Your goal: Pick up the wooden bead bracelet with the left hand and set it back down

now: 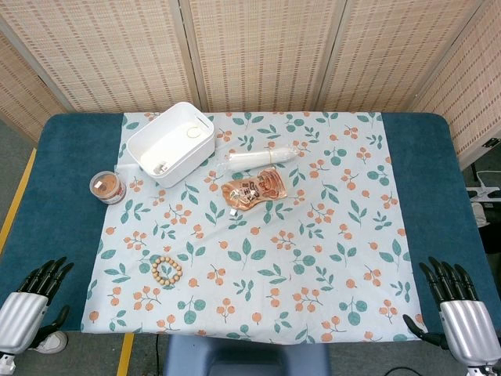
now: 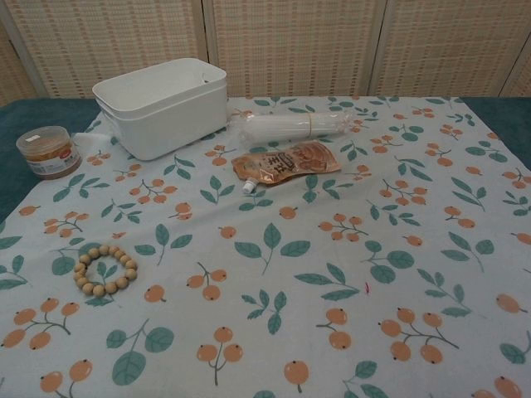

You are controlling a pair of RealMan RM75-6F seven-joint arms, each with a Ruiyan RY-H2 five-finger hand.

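The wooden bead bracelet (image 1: 166, 269) (image 2: 105, 269) lies flat on the floral cloth, near its front left part, a closed ring of pale beads. My left hand (image 1: 30, 301) hangs at the table's front left corner, well left of the bracelet, fingers apart and holding nothing. At the front right corner my right hand (image 1: 456, 304) is likewise open and empty. Neither hand shows in the chest view.
A white tub (image 1: 171, 142) (image 2: 163, 106) stands at the back left, a small round jar (image 1: 108, 187) (image 2: 48, 152) to its left. A clear tube package (image 1: 264, 157) (image 2: 286, 126) and an orange pouch (image 1: 254, 190) (image 2: 284, 162) lie mid-table.
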